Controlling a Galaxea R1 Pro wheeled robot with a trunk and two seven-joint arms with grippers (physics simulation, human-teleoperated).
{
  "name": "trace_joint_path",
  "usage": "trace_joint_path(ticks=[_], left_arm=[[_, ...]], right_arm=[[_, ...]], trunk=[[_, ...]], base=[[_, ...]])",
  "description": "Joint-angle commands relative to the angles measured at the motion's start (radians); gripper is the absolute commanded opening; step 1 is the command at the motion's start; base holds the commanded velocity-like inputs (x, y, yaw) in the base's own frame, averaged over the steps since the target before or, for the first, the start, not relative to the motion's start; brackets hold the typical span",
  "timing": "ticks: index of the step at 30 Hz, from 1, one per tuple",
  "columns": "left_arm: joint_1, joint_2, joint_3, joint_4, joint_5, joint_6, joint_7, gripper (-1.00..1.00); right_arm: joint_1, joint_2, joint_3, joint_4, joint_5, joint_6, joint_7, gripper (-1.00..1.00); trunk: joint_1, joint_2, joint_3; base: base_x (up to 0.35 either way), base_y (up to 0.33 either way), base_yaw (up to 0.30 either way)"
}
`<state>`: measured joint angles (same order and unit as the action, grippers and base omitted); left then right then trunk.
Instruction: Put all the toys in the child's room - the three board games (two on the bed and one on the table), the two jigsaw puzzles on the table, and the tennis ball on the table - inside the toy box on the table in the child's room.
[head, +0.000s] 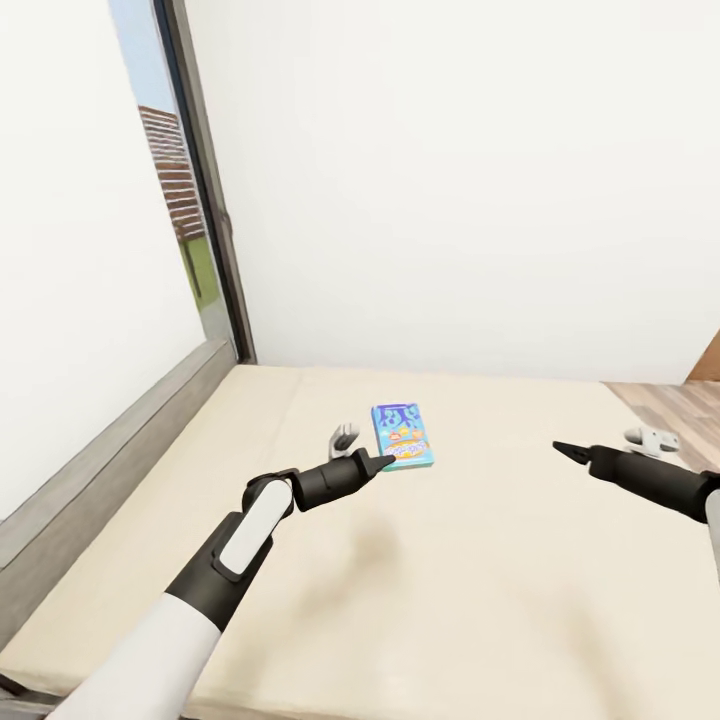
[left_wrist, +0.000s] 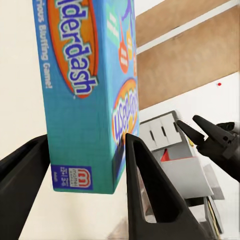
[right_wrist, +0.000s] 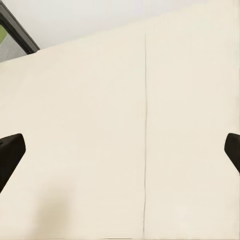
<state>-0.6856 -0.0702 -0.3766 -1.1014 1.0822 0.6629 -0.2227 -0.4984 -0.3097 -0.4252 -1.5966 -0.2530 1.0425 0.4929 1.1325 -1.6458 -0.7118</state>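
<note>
Your head camera looks down on the bed (head: 480, 560), a plain beige mattress with a grey headboard (head: 110, 450) along its left side. A white wall and a dark-framed window (head: 205, 200) stand behind it.

1. Blue game (head: 402, 436): it is held up above the mattress in your left gripper, near the middle of the bed toward the far wall. In the left wrist view the box (left_wrist: 85, 95) fills the upper part, with its printed cover and one side face showing.

2. Left gripper (head: 378, 464): your left arm reaches forward over the mattress, and the gripper tip sits at the near left corner of the game. In the left wrist view the 2 fingers (left_wrist: 150, 195) stand apart, one on each side of the box's near end. The right-hand finger lies close against the box's side. The game is clamped.

3. Right gripper (head: 565, 451): your right arm extends over the right part of the bed, well apart from the game. In the right wrist view the fingertips (right_wrist: 11, 152) sit at the 2 outer edges, spread wide, with bare mattress and a seam (right_wrist: 145, 130) between them.

4. Wood-plank floor (head: 680, 410) shows beyond the bed's far right corner.
</note>
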Motion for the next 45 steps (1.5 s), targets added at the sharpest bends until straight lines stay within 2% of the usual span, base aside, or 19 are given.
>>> trace_joint_path(ticks=[1,2,3,7,8,12,19,24,25,32,38,42,43,45], left_arm=[[0.000,0.000,0.001,0.000,0.004,0.004,-0.001,-1.00],[0.000,0.001,0.001,0.000,0.004,0.004,-0.001,-1.00],[0.000,0.001,0.001,0.000,0.004,0.004,-0.001,-1.00],[0.000,0.003,0.003,0.000,0.004,0.004,-0.001,-1.00],[0.000,0.003,0.003,0.000,0.004,0.004,-0.001,-1.00],[0.000,0.006,0.003,0.000,0.003,0.004,-0.001,-1.00],[0.001,0.009,0.006,0.001,0.002,0.004,-0.001,-1.00],[0.006,0.014,0.045,0.001,0.002,0.005,-0.003,-1.00],[0.017,0.016,0.071,0.001,0.002,0.006,-0.004,-1.00],[0.033,0.045,0.113,-0.001,0.004,0.007,-0.011,-1.00],[0.053,0.064,0.145,-0.029,0.005,0.006,-0.014,-1.00],[0.083,0.071,0.188,-0.070,0.005,0.007,-0.015,-1.00],[0.098,0.073,0.216,-0.089,0.005,0.009,-0.015,-1.00],[0.101,0.073,0.223,-0.093,0.005,0.009,-0.015,-1.00]], right_arm=[[-0.001,0.008,0.003,0.002,0.007,0.005,0.006,1.00],[-0.001,0.020,0.011,0.005,0.008,0.005,0.003,1.00],[-0.001,0.020,0.011,0.005,0.008,0.005,0.003,1.00],[-0.002,0.074,0.071,0.010,0.014,0.005,-0.008,1.00],[-0.002,0.074,0.071,0.010,0.014,0.005,-0.008,1.00],[0.000,0.102,0.120,0.012,0.015,0.005,-0.014,1.00],[0.010,0.113,0.151,0.007,0.014,0.005,-0.017,1.00],[0.013,0.113,0.159,0.002,0.012,0.005,-0.017,1.00],[0.026,0.114,0.185,0.000,0.012,0.005,-0.013,1.00],[0.089,0.115,0.349,-0.002,0.005,0.005,-0.009,1.00],[0.100,0.117,0.384,0.005,0.005,0.005,-0.008,1.00],[0.103,0.122,0.398,0.006,0.010,0.005,-0.010,1.00],[0.103,0.125,0.404,0.008,0.012,0.005,-0.012,1.00],[0.104,0.125,0.405,0.008,0.012,0.005,-0.012,1.00]], trunk=[[-0.004,0.007,0.003],[-0.008,0.014,0.006],[-0.012,0.021,0.010],[-0.027,0.049,0.024],[-0.031,0.056,0.028],[-0.046,0.084,0.042],[-0.073,0.133,0.066],[-0.092,0.168,0.082],[-0.096,0.175,0.085],[-0.123,0.224,0.107],[-0.146,0.266,0.126],[-0.161,0.294,0.139],[-0.165,0.301,0.142],[-0.173,0.315,0.148]], base=[[0.000,0.000,-0.287],[0.000,0.000,-0.287],[0.000,0.000,-0.287],[0.000,0.000,-0.287],[0.000,0.000,-0.287],[0.000,0.000,-0.287],[0.000,0.000,-0.287],[0.000,0.000,-0.287],[0.000,0.000,-0.187],[0.000,0.000,-0.083],[0.000,0.000,-0.017],[0.000,0.000,-0.006],[0.000,0.000,-0.014],[0.000,0.000,-0.024]])
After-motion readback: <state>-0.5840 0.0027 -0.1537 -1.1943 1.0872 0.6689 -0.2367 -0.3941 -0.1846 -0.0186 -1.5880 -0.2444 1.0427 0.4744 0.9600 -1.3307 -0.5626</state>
